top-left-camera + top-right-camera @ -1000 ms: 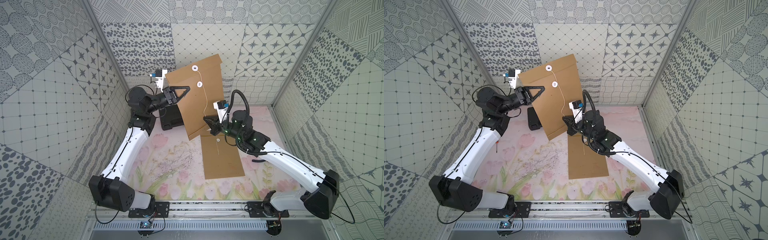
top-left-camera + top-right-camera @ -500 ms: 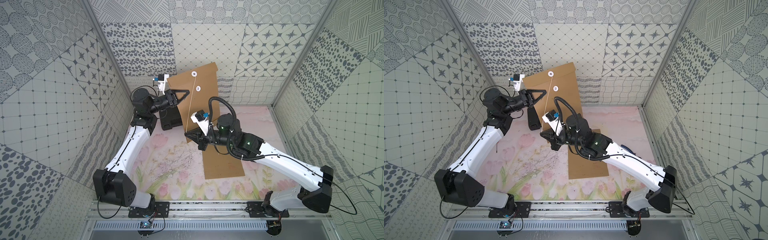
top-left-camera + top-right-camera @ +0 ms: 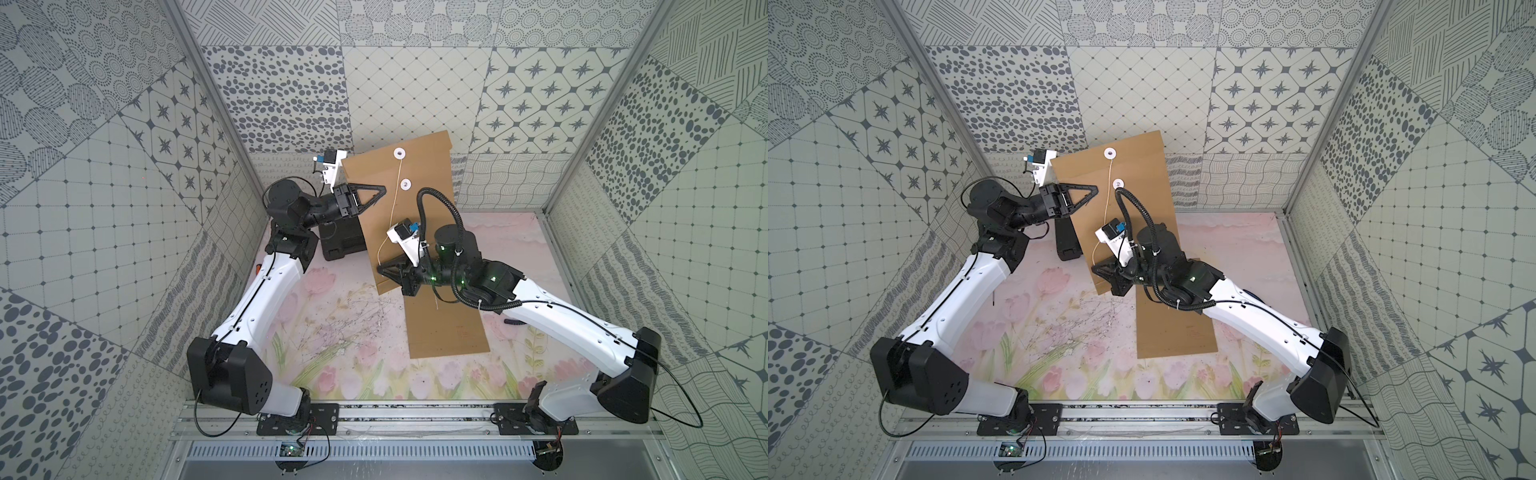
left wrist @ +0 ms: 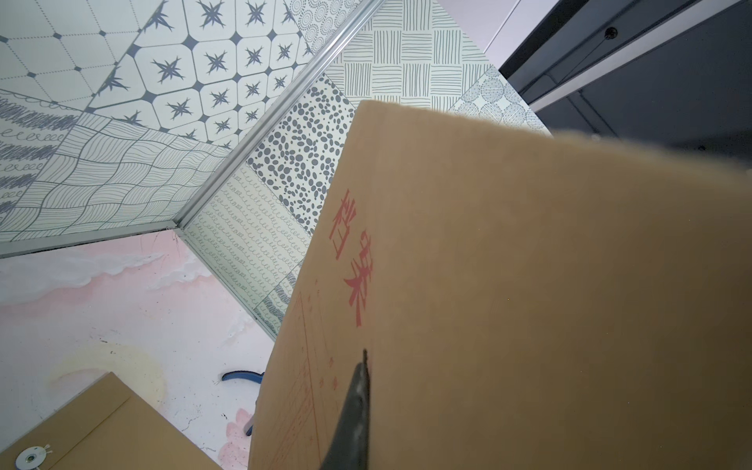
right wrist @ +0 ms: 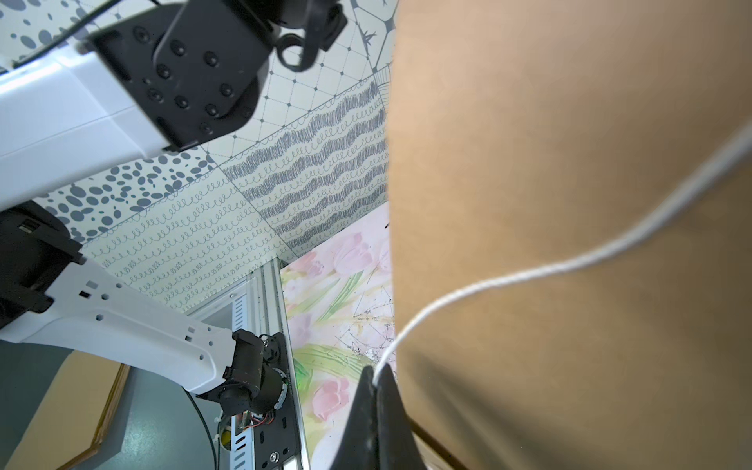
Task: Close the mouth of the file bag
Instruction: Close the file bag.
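Observation:
The brown file bag (image 3: 424, 199) (image 3: 1142, 208) stands raised at the back, printed side toward the left wrist view (image 4: 529, 285). My left gripper (image 3: 384, 189) (image 3: 1096, 189) (image 4: 364, 354) is shut on its left edge. It carries an upper white disc (image 3: 399, 153) (image 3: 1109, 153) and a lower one (image 3: 406, 184) (image 3: 1118, 183). A white string (image 3: 392, 208) (image 3: 1106, 199) (image 5: 529, 276) runs from the upper disc, passing left of the lower one, down to my right gripper (image 3: 379, 268) (image 3: 1094, 269) (image 5: 376, 372). That gripper is shut on the string's end at the bag's lower left corner.
A second brown file bag (image 3: 444, 328) (image 3: 1175, 332) (image 4: 101, 427) lies flat on the flowered mat under my right arm. A black block (image 3: 340, 241) (image 3: 1067, 241) stands behind the raised bag by the left wall. A blue-handled tool (image 4: 240, 376) lies on the mat.
My right gripper has swung from the raised bag's lower middle across to its lower left corner, drawing the string along. The left arm has turned the bag more upright.

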### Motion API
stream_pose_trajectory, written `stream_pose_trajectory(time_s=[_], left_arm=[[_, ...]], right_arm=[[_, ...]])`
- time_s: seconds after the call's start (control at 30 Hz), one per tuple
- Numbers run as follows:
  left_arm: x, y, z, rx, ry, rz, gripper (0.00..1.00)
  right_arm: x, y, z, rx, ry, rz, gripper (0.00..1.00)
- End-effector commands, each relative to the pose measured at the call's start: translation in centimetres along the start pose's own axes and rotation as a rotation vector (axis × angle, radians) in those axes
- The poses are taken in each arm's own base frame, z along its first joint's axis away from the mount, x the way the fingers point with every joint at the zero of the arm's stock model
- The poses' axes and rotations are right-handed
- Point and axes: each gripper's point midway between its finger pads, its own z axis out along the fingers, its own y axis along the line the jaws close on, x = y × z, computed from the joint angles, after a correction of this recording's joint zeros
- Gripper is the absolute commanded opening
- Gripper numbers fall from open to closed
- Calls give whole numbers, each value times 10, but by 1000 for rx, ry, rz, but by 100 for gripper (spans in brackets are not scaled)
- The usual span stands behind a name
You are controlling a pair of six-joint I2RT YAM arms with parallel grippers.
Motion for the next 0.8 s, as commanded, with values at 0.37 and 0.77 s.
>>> stream_pose_trajectory(time_s=[0.37,0.77], left_arm=[[12,-58,0,186,98,186,0],[24,-63,0,201,144,226,0]], right_arm=[[-6,-35,-36,54,-51,78,0],[-25,-45,-66,125,-91,96,0]])
